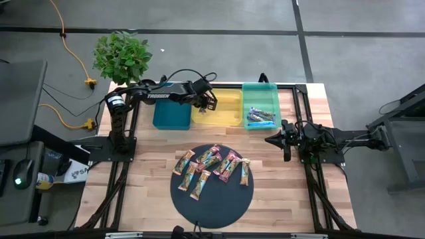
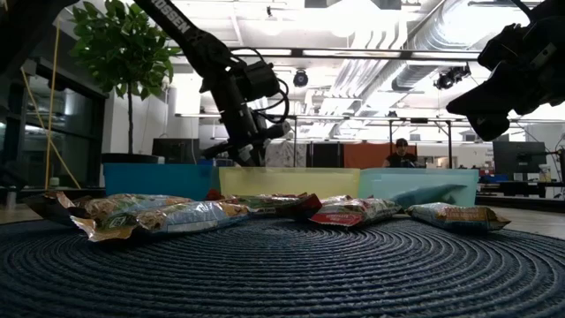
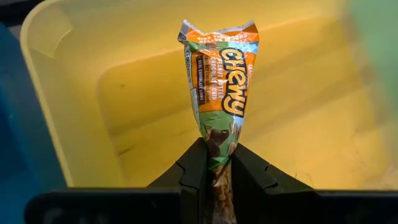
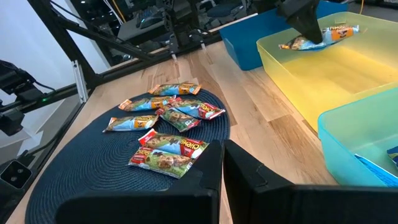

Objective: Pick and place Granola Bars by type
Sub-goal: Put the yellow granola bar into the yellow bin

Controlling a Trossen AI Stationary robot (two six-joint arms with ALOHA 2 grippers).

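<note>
Left gripper [image 3: 219,163] pinches 1 orange-green granola bar [image 3: 221,87] near its middle above the yellow tray [image 3: 74,93], right gripper [image 4: 219,177] pressed together, idle beside that tray's neighbour; lower toward the yellow tray's middle before releasing, to avoid a rim bounce.

The left claw [image 3: 219,177] pinches an orange-green bar [image 3: 221,93] near its middle, over the yellow tray [image 3: 112,93].

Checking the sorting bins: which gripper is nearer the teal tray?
Right. The right gripper hangs beside the teal tray's near corner; the left gripper holds an orange bar over the yellow tray.
</note>
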